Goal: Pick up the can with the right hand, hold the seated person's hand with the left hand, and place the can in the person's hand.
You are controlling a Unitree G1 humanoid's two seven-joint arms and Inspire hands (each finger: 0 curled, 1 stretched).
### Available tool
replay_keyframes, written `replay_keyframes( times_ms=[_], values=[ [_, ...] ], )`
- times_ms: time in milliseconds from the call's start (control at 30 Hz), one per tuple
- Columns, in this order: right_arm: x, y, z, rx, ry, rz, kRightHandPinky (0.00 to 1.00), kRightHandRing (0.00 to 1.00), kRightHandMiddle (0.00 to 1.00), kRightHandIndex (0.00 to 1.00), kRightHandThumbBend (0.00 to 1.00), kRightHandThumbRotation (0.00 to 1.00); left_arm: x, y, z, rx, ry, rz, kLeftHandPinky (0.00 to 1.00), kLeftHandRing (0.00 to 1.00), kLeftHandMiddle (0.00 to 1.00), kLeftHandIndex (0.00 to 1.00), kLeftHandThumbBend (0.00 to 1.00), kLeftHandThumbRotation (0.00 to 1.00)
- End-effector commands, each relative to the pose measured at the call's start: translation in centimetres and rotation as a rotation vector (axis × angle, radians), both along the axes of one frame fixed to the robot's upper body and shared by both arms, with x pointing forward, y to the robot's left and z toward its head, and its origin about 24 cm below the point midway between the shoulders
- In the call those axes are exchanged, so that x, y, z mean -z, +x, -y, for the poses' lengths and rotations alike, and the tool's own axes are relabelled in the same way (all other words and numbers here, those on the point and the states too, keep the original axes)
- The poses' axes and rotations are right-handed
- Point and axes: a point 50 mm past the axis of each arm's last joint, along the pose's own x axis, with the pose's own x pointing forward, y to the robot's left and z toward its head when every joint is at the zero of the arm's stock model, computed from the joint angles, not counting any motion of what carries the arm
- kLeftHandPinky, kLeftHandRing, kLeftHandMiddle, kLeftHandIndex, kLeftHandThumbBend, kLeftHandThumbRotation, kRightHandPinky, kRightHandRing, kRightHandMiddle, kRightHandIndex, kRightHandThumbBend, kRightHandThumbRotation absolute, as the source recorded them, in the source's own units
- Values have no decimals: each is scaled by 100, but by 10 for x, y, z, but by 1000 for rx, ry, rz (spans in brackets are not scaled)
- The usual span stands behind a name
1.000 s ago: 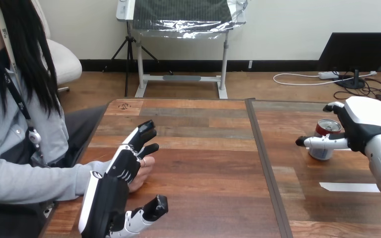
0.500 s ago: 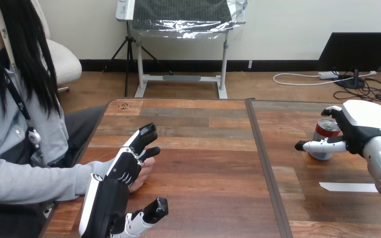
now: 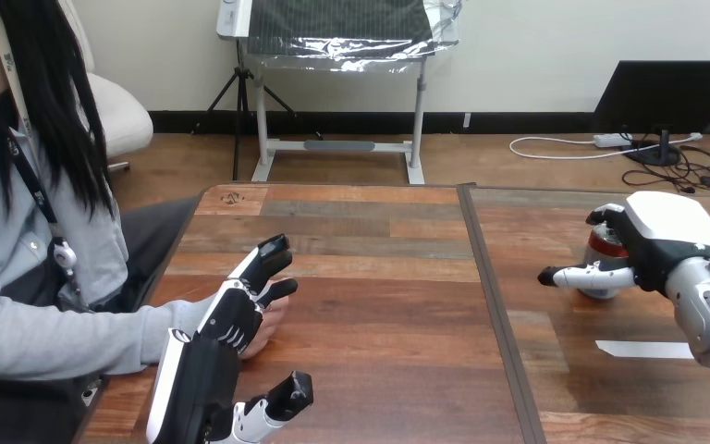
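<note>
Right hand [image 3: 654, 242] open against can [image 3: 603, 248], thumb across its front. Well left of can, left hand [image 3: 228, 317] spread, over person's hand [image 3: 269, 326].

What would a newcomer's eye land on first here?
First, the robot's left hand near the table's left edge, its straight fingers lying over the person's hand, not curled round it. Then, at far right, the right hand close against the red-topped can; it is open, not gripping the can.
</note>
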Motion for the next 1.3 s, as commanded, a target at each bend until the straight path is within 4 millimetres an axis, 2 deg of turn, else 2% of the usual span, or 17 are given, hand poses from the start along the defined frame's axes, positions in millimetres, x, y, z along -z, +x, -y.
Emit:
replay_keyframes(
  times_ms=[0, 500, 933, 1267],
  values=[
    [-16, 11, -8, -30, 4, 47, 82, 86, 85, 85, 92, 74, -14, 11, 3, 6, -6, 95, 81, 89, 91, 87, 100, 69],
    [-12, 9, -8, -49, -15, 34, 82, 85, 84, 83, 89, 73, -14, 10, 4, 8, -12, 90, 81, 90, 91, 87, 100, 68],
    [-11, 8, -8, -57, -11, 31, 81, 85, 84, 83, 87, 70, -13, 11, 4, 8, -13, 84, 86, 90, 91, 87, 100, 67],
    [-10, 7, -7, -65, -3, 32, 81, 85, 84, 83, 86, 68, -13, 11, 4, 5, -6, 94, 83, 89, 91, 87, 100, 68]
  ],
)
